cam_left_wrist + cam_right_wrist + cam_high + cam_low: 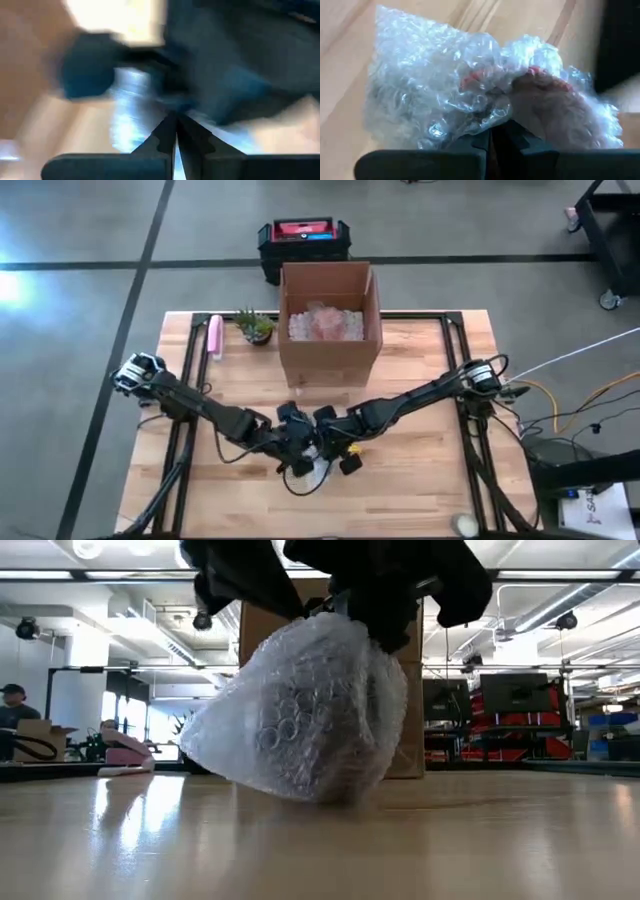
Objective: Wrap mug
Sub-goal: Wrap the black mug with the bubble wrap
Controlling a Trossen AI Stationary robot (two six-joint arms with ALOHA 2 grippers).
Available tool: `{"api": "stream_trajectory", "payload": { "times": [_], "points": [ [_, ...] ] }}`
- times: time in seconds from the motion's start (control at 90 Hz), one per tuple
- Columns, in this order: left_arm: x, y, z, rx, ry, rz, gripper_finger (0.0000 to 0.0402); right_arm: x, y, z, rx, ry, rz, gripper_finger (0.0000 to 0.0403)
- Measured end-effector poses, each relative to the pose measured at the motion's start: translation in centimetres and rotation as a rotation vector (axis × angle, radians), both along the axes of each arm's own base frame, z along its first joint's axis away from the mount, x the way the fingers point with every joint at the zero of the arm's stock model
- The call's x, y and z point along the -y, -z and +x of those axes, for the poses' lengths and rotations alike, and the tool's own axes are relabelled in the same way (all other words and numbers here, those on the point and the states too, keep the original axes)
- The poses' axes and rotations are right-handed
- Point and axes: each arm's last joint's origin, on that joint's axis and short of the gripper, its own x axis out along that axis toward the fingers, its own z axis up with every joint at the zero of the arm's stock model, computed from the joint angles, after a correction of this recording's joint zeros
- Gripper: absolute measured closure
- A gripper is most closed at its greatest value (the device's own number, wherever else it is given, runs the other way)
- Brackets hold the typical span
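- Wooden table [420, 470] in an open workshop, cardboard box [330, 320] at its far edge, small potted plant [255, 326] and a pink object [214, 335] beside it.
- Near the front middle of the table: bubble wrap [300, 710] bundled around the mug [540, 95], reddish through the film, bundle resting on the wood.
- Left gripper [290, 442] just beside the bundle, fingers [160, 142] pressed together in its wrist view, a sliver of film seemingly pinched between; blurred, so not certain.
- Right gripper [340, 442] against the other side, fingers closed on a gathered fold of wrap.
- Progress, judged: mug largely covered, wrap bunched at the top under both grippers; loose flap trailing toward the plant side in the low view.
- Left to do, probably: tucking that flap, closing the top, then perhaps moving it to the box.
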Motion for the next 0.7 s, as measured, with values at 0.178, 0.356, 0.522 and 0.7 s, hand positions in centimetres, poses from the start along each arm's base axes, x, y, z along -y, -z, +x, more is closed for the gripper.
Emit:
{"api": "stream_trajectory", "payload": {
  "times": [0.178,0.356,0.522,0.7],
  "points": [
    [0.4,1.2,0.1,-0.051,0.095,-0.122,0.0402,0.0,-0.1,0.0,0.005,0.0,0.003,0.0401],
    [0.7,2.2,0.0,-0.015,0.107,-0.142,0.0402,0.0,-0.3,0.2,0.032,-0.014,0.002,0.0401],
    [0.0,3.5,-0.2,-0.009,0.068,-0.155,0.0402,-0.1,-1.4,0.5,0.035,-0.016,0.003,0.0401],
    [-0.1,3.8,-0.3,-0.017,0.056,-0.162,0.0402,0.2,-5.3,-0.5,0.04,-0.04,-0.007,0.04]
  ]
}}
